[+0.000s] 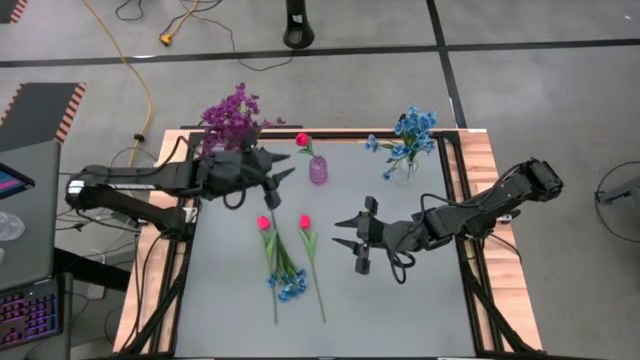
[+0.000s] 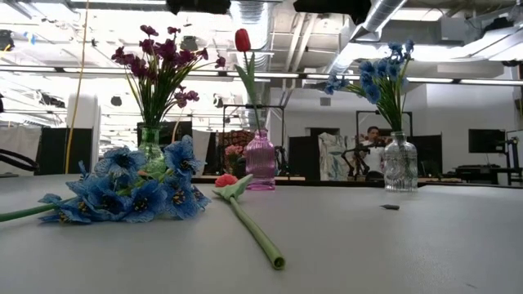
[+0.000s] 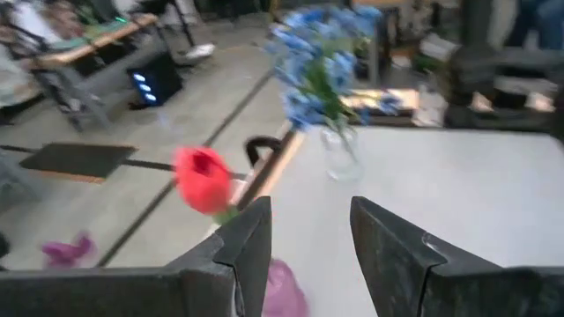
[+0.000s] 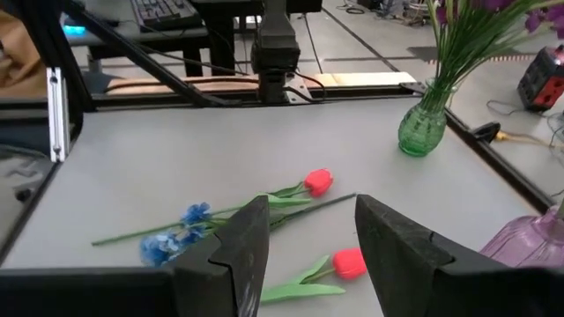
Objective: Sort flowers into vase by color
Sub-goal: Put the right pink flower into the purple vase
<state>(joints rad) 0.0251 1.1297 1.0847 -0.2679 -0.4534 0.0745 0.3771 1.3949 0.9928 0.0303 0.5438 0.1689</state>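
The left gripper (image 1: 283, 166) hovers with its fingers spread and nothing between them, just beside the pink vase (image 1: 318, 170) at the back of the grey table (image 1: 420, 310). One red tulip (image 1: 302, 140) stands upright in that vase, its bloom close ahead of the left fingers (image 3: 251, 242) in the left wrist view. Behind the left arm, a green vase (image 4: 421, 129) at the table's back left corner holds the purple flowers (image 1: 232, 112). At the back right, a clear glass vase (image 2: 400, 162) holds a bunch of blue flowers (image 1: 408, 135).

The right gripper (image 1: 352, 240) hangs over the table's middle right, its fingers also apart and empty, pointing toward the loose stems. Three sprigs lie flat on the table near the centre: a red tulip (image 1: 264, 223) with its stem running toward the front edge, a second red tulip (image 1: 305, 222) just beside it, and a blue cluster (image 1: 288, 283) lying across the first tulip's stem. In the low view a person (image 2: 373, 137) shows in the room beyond the table.
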